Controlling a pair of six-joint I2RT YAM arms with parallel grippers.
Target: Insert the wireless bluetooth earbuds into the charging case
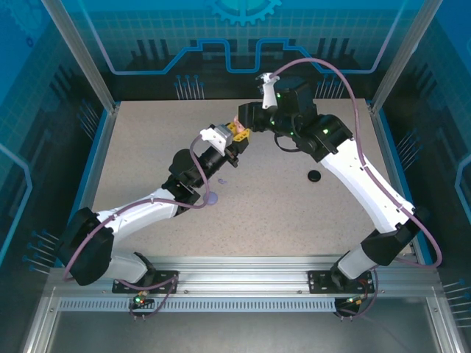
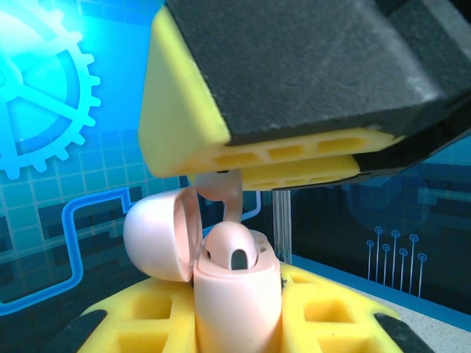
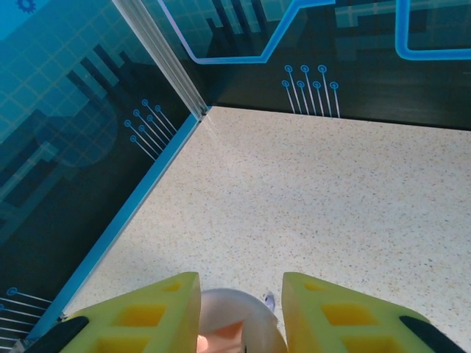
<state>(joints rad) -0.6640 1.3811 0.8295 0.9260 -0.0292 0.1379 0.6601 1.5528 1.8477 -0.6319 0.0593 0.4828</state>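
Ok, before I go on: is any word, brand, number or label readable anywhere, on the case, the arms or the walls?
No readable text, number or brand anywhere.
Pink plastic charging case: plain, no print seen.
Blue wall panels: gear and circuit-line graphics, no letters.
White arm shells: any marking is too small to read from above.

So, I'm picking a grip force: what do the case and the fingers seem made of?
The case: smooth pink plastic, judging by its even, soft sheen and moulded hinged lid. The left fingers: matte yellow with open ribbed cells, probably printed plastic or firm rubber; the look alone leaves that open.
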